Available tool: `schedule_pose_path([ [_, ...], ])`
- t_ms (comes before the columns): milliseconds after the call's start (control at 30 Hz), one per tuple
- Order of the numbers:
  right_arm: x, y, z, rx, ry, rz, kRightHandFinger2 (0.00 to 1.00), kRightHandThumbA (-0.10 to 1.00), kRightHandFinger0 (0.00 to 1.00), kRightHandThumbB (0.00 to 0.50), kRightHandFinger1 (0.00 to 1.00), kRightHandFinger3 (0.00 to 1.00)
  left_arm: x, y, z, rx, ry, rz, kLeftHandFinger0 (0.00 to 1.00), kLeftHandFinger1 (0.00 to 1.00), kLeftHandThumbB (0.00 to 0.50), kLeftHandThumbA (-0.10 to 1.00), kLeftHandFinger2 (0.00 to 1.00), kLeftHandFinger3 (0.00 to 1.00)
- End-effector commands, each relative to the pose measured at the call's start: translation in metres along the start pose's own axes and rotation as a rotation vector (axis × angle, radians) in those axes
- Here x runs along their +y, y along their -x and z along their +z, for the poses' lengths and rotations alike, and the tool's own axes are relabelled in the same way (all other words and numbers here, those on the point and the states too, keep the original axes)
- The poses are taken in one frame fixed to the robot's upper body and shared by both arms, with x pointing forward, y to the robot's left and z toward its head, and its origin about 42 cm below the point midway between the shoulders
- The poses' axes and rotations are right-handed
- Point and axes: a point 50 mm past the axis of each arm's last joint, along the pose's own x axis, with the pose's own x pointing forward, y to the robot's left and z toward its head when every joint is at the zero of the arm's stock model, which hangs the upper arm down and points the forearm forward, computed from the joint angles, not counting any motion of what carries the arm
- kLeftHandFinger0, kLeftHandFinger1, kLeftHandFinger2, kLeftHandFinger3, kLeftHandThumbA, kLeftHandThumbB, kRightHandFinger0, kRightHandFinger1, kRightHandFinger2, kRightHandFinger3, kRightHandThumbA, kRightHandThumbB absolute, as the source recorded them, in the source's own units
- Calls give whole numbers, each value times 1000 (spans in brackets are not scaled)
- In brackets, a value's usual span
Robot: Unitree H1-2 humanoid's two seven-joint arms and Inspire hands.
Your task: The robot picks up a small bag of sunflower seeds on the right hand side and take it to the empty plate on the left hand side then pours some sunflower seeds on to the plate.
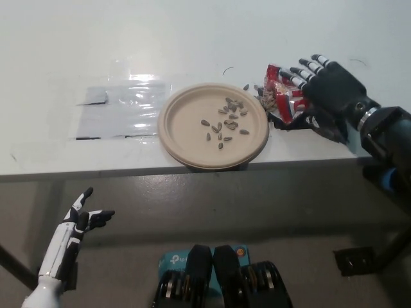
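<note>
Seen from the head camera, our black right hand [331, 86] sits at the right of the white desk [192, 38] with its fingers [302, 70] spread over the red seed bag [284, 99], which lies on the desk just beside the right rim of the plate [176, 128]; whether the palm touches the bag we cannot tell. The plate, tan and round, carries a loose cluster of sunflower seeds [226, 120] in its right half, and a few stray seeds [252, 87] lie on the desk between plate and bag. We judge the pouring done and the step in hand to be letting go of the bag. To do it well, we lift the hand straight up and away with fingers apart, so that nothing snags the foil, tips the open mouth, or nudges the plate, which overhangs the near desk edge. Our white left hand [80, 218] rests low at the left, below the desk, fingers apart and holding nothing.
</note>
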Motion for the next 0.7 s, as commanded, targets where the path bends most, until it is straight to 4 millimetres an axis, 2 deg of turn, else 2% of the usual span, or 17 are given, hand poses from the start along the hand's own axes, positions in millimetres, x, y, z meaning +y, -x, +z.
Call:
schedule_pose_path([
  [0,-32,-13,-20,26,-128,40,1000,843,1000,500,1000,1000,6,-7,14,-56,-33,-1,794,727,206,1000,692,1000],
  [100,-32,-12,-21,42,-143,43,1000,847,1000,500,1000,1000,6,-9,16,-56,-31,-2,771,708,214,1000,680,1000],
  [233,-30,-9,-23,61,-198,65,1000,880,1000,500,1000,1000,5,-8,16,-49,-24,-5,799,700,217,1000,671,1000],
  [333,-37,-9,-27,97,-382,64,1000,909,1000,500,1000,1000,6,-8,15,-47,-21,-6,813,706,217,1000,672,1000],
  [367,-47,-9,-29,99,-470,54,1000,867,1000,500,1000,1000,6,-8,15,-37,-34,-2,817,705,234,1000,675,1000],
  [433,-71,-8,-35,79,-630,28,1000,863,1000,500,1000,1000,7,-9,15,-34,-22,4,831,705,221,1000,682,1000],
  [467,-82,-7,-37,69,-660,16,1000,912,1000,500,1000,1000,7,-10,15,-40,-25,5,813,704,212,1000,684,1000],
  [533,-98,-2,-39,51,-703,-2,1000,940,1000,500,1000,1000,7,-9,14,-41,-24,5,784,692,198,1000,680,1000],
  [600,-111,3,-41,34,-747,-3,1000,915,1000,500,1000,1000,7,-8,13,-38,-25,5,777,692,208,1000,680,1000],
  [667,-133,16,-42,16,-801,8,1000,897,1000,500,1000,1000,7,-7,12,-33,-14,-2,793,702,218,1000,680,1000],
])
